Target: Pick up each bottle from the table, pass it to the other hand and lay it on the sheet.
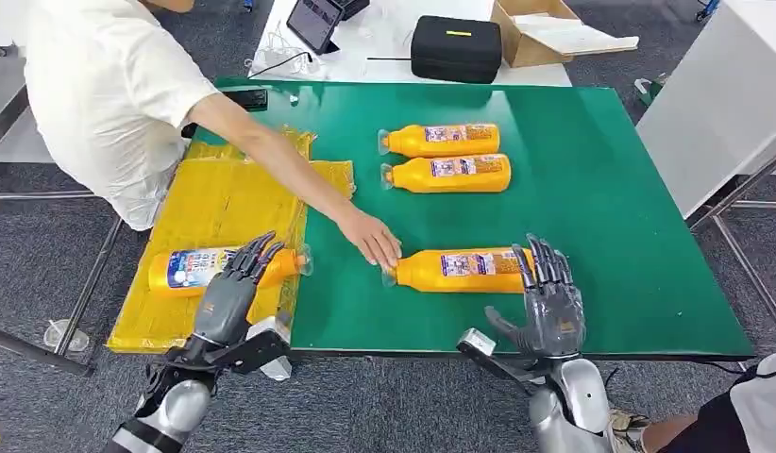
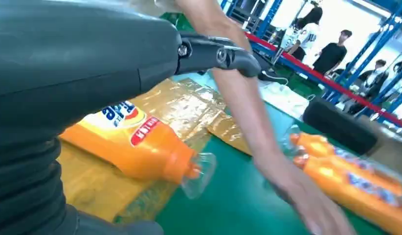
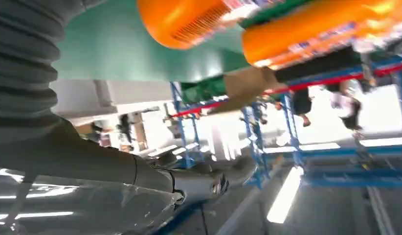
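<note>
Bottle (image 1: pixel 200 268) laid on sheet (image 1: pixel 214 203), left hand (image 1: pixel 235 283) fingers apart over it; three bottles left on surface (image 1: pixel 601 189); right hand (image 1: pixel 549 297) fingers apart, empty.

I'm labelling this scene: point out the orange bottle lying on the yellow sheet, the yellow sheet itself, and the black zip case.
Orange bottle on the sheet (image 1: pixel 188 268), head view, on its label.
Crinkled yellow plastic sheet (image 1: pixel 214 203), head view, bare middle part.
Black zip case (image 1: pixel 455 47), head view, its top face.
</note>
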You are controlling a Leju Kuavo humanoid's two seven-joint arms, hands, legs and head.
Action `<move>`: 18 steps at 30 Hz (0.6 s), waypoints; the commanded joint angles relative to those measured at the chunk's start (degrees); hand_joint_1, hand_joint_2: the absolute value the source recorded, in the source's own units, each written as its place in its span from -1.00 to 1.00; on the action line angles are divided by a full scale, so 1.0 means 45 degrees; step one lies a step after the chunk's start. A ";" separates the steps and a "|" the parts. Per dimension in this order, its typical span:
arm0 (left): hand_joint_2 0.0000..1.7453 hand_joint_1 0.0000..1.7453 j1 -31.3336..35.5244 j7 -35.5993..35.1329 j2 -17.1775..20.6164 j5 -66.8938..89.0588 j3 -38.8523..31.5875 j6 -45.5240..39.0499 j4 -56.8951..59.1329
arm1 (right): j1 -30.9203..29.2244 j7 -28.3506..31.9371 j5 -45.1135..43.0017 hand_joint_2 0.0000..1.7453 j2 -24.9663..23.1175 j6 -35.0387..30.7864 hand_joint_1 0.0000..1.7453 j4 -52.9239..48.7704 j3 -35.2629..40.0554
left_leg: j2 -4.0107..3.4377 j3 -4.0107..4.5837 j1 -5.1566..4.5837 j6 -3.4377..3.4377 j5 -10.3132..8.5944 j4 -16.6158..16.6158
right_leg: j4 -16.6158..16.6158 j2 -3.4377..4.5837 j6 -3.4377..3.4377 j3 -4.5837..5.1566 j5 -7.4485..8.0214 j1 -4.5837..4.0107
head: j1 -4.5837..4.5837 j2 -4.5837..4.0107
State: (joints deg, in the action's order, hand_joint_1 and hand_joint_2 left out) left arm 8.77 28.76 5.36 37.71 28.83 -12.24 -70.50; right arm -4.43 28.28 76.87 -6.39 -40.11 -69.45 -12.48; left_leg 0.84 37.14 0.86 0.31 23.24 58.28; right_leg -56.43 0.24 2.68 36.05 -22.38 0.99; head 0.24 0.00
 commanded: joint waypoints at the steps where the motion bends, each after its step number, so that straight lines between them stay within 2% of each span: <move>1: 1.00 -1.00 -0.1658 -0.0407 -0.0885 -0.1446 -0.0090 -0.0310 -0.2918 | -0.0760 -0.2546 -0.0254 1.00 0.2234 0.0024 -1.00 0.3759 0.2050 | -0.0033 -0.0081 0.0008 0.0014 0.0038 -0.0001 | 0.0019 0.0010 -0.0023 -0.0084 -0.0024 -0.0017 | 0.0005 0.0000; 4: 1.00 -1.00 -0.1749 -0.0291 -0.1228 -0.1020 0.0011 -0.1331 -0.3424 | -0.0645 -0.2440 -0.0366 1.00 0.2266 0.0024 -1.00 0.3317 0.2059 | -0.0001 -0.0044 0.0006 0.0019 0.0031 0.0008 | 0.0014 -0.0009 -0.0013 -0.0063 -0.0024 -0.0014 | -0.0005 0.0000; 6: 1.00 -1.00 -0.1736 -0.0303 -0.1241 -0.1008 0.0032 -0.1349 -0.3477 | -0.0744 -0.2498 -0.0328 1.00 0.2233 0.0024 -1.00 0.3400 0.2101 | 0.0000 -0.0014 -0.0002 0.0011 0.0017 0.0004 | 0.0005 -0.0007 -0.0009 -0.0025 -0.0011 -0.0002 | 0.0000 0.0005; 7: 1.00 -1.00 -0.1736 -0.0303 -0.1241 -0.1008 0.0032 -0.1349 -0.3477 | -0.0744 -0.2498 -0.0328 1.00 0.2233 0.0024 -1.00 0.3400 0.2101 | -0.0022 -0.0086 -0.0002 0.0021 0.0055 0.0015 | 0.0001 -0.0001 -0.0026 -0.0096 -0.0042 -0.0009 | 0.0000 0.0000; 8: 1.00 -1.00 -0.1736 -0.0303 -0.1241 -0.1008 0.0032 -0.1349 -0.3477 | -0.0744 -0.2498 -0.0328 1.00 0.2233 0.0024 -1.00 0.3400 0.2101 | -0.0008 -0.0023 0.0002 0.0010 0.0021 0.0002 | 0.0009 -0.0001 -0.0015 -0.0036 -0.0012 -0.0008 | -0.0005 0.0000; 9: 1.00 -1.00 -0.1751 -0.0121 -0.1237 -0.0762 -0.0028 -0.1812 -0.3502 | -0.0773 -0.2437 -0.0353 1.00 0.2170 0.0024 -1.00 0.3230 0.2104 | -0.0031 -0.0066 0.0003 0.0011 0.0041 0.0004 | 0.0008 0.0015 -0.0025 -0.0072 -0.0025 -0.0012 | 0.0000 0.0000; 11: 1.00 -1.00 -0.1735 0.0085 -0.1307 -0.0539 0.0141 -0.2346 -0.3462 | -0.0896 -0.2313 -0.0176 1.00 0.1980 0.0024 -1.00 0.2986 0.2010 | -0.0010 -0.0019 0.0000 0.0010 0.0020 -0.0001 | 0.0006 0.0001 -0.0017 -0.0027 -0.0008 -0.0006 | 0.0000 0.0000; 12: 1.00 -1.00 -0.1817 0.0071 -0.1441 -0.0768 0.0181 -0.2334 -0.3473 | -0.0974 -0.2361 -0.0062 1.00 0.1887 0.0024 -1.00 0.2962 0.1965 | -0.0036 -0.0091 0.0002 0.0013 0.0052 0.0004 | 0.0001 0.0012 -0.0040 -0.0092 -0.0034 -0.0014 | 0.0005 0.0000; 13: 1.00 -1.00 -0.1844 0.0058 -0.1417 -0.0808 0.0314 -0.2240 -0.3456 | -0.1073 -0.2325 -0.0187 1.00 0.1835 0.0024 -1.00 0.3161 0.1918 | -0.0030 -0.0035 -0.0001 0.0012 0.0030 0.0004 | 0.0002 0.0017 -0.0021 -0.0035 -0.0012 -0.0007 | 0.0005 0.0000; 18: 1.00 -1.00 -0.1731 0.0258 -0.1581 -0.1069 0.1094 -0.1922 -0.2792 | -0.1944 -0.2220 -0.0258 1.00 0.1795 0.0024 -1.00 0.4299 0.1814 | -0.0019 -0.0022 -0.0001 0.0015 0.0014 -0.0007 | 0.0013 0.0011 -0.0010 -0.0025 0.0000 -0.0003 | 0.0000 0.0000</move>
State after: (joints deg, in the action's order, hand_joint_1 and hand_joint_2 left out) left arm 0.14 29.13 -0.77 34.05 29.59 -21.90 -86.20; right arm -6.97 17.57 76.02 1.95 -40.13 -58.60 -4.90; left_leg 0.88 37.18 0.86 0.35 23.26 58.28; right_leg -56.43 0.22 2.69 36.06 -22.39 0.99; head 0.24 0.00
